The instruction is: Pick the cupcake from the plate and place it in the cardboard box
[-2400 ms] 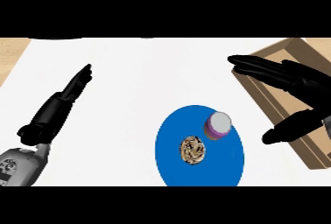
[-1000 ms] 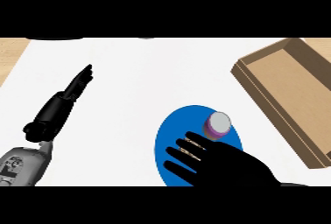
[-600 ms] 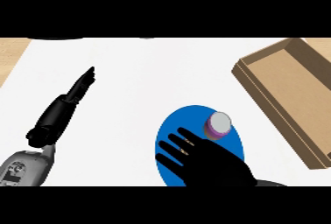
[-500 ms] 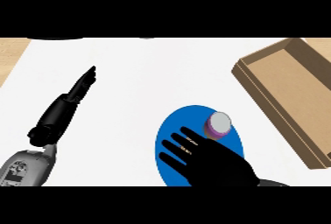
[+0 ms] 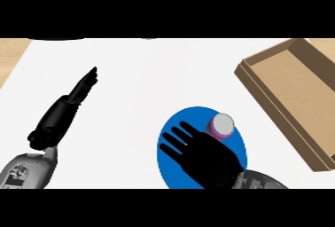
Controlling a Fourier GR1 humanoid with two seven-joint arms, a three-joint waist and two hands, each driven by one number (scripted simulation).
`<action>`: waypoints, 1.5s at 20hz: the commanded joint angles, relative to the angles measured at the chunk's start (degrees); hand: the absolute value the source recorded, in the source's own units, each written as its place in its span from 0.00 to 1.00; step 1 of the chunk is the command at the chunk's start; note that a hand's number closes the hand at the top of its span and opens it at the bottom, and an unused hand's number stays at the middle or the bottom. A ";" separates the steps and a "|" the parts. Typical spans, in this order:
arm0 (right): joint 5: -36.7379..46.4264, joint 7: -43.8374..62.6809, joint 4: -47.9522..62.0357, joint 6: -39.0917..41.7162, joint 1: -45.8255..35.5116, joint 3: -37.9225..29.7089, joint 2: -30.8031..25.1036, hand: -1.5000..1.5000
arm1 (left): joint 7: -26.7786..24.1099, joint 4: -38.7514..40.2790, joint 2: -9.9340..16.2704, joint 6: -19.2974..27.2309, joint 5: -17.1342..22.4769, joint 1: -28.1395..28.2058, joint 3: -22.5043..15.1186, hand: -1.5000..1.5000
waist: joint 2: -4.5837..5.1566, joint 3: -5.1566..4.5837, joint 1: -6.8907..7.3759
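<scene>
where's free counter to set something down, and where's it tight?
Free: the white counter between the left hand and the cardboard box, above the blue plate. The box's floor looks bare too. Tight: the plate, where the right hand spreads over the cupcake.

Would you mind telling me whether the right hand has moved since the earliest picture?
Yes. The right hand has left the cardboard box and now lies over the blue plate, fingers spread over the cupcake.

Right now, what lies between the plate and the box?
Only bare white counter separates the plate from the box, in the head view.
</scene>
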 commanded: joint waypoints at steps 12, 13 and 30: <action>11.71 -6.94 13.99 -9.28 4.00 1.02 6.50 0.00 | -0.48 1.29 -2.45 -3.97 -2.65 -1.53 4.55 0.50 | 0.01 0.01 0.09; 12.04 -7.29 9.73 -6.54 4.67 -0.67 3.96 0.00 | -1.98 5.63 -4.03 -2.96 -4.23 -3.35 4.38 0.50 | 0.00 0.00 -0.26; 17.63 -22.25 21.57 -20.10 3.38 -2.20 7.83 1.00 | 0.71 2.66 -5.14 -6.54 -4.55 -3.94 7.52 0.50 | 0.04 0.01 -0.13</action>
